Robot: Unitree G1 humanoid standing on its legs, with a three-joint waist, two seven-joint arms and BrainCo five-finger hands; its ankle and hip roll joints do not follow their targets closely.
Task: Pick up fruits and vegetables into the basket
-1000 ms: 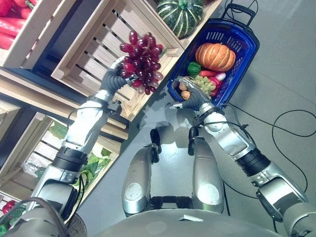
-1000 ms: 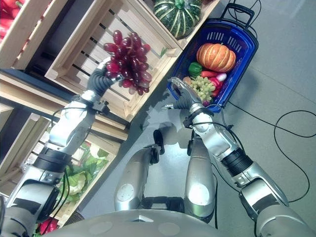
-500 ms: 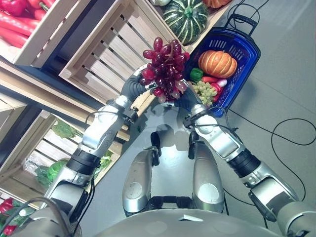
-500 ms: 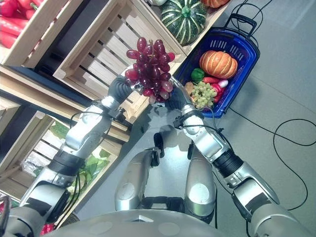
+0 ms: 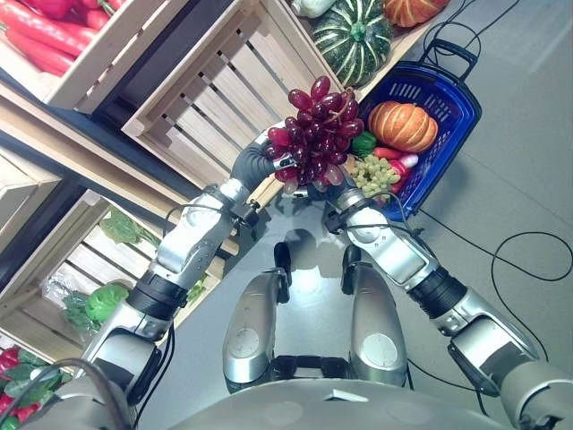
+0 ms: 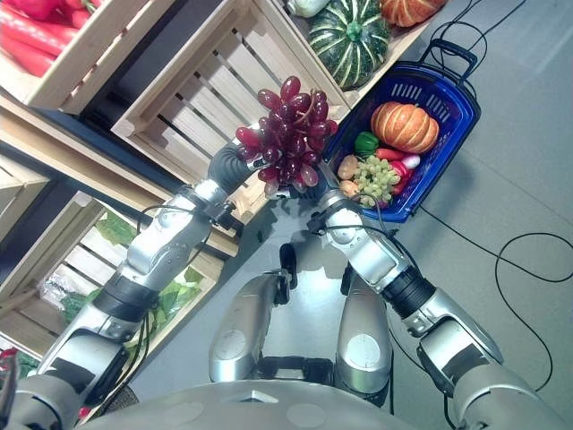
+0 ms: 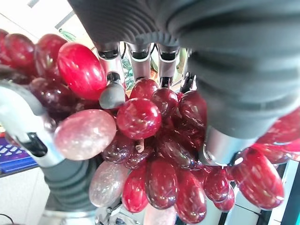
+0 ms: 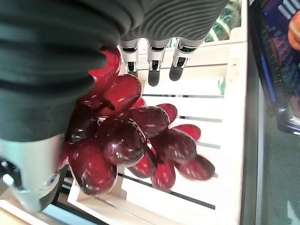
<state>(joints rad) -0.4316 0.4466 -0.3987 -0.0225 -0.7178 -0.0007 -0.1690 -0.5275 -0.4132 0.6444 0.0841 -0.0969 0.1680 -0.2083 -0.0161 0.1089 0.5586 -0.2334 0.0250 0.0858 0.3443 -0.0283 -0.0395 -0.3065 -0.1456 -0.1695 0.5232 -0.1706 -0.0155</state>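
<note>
A bunch of red grapes [image 5: 315, 127] is held up in the air in my left hand [image 5: 253, 161], whose fingers [image 7: 111, 91] curl round it. The bunch hangs just left of the blue basket [image 5: 436, 70], over its near corner. My right hand [image 8: 56, 56] sits close under and behind the bunch. Its fingers [image 8: 152, 56] are straight, and the grapes [image 8: 126, 136] rest against its palm side. In the basket lie an orange pumpkin [image 5: 403, 125], green grapes [image 5: 374, 170], a green pepper [image 5: 363, 143] and several small items.
An empty slatted wooden crate [image 5: 210, 98] lies behind the grapes. A striped green squash [image 5: 351, 40] sits in the crate beyond it, by the basket. Red peppers [image 5: 54, 27] fill the far left crate. Leafy greens [image 5: 98, 300] lie on the lower shelf.
My left hand has carried the red grapes rightward from over the empty crate to the basket's edge. My right hand has come up under the bunch. The camera has shifted a little.
</note>
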